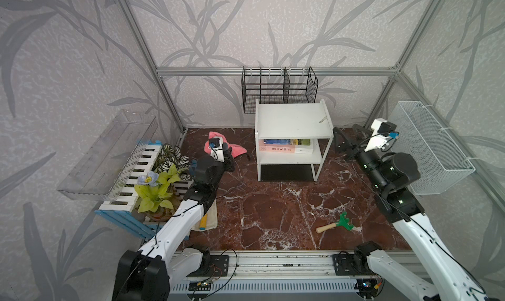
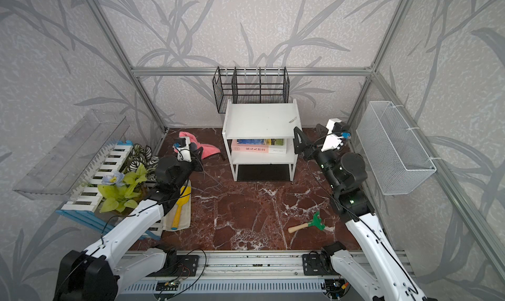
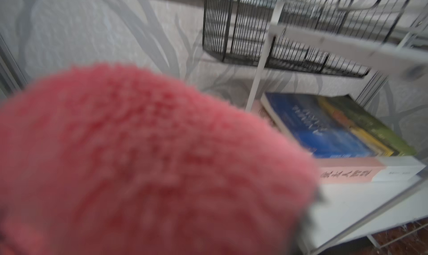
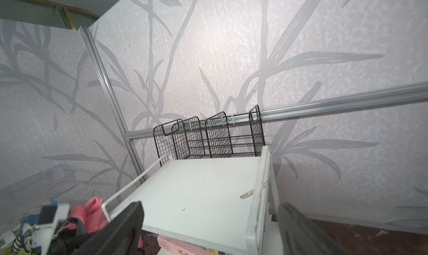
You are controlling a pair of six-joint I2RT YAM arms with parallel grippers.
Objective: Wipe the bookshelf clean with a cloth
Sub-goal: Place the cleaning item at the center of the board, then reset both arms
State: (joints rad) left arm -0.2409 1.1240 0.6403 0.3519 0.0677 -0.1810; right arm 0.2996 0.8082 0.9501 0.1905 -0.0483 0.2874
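Top views look down; wrist cameras face bookshelf (image 4: 196,191).

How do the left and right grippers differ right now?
The left gripper is shut on the cloth; the right gripper is open and holds nothing. In both top views the left gripper is off the bookshelf's left side, while the right gripper is by its right side. Both have black fingers and are close to the bookshelf.

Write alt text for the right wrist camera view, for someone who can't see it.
The white top of the bookshelf fills the middle, framed by the open right gripper. A black wire rack is behind it, a pink cloth beside it.
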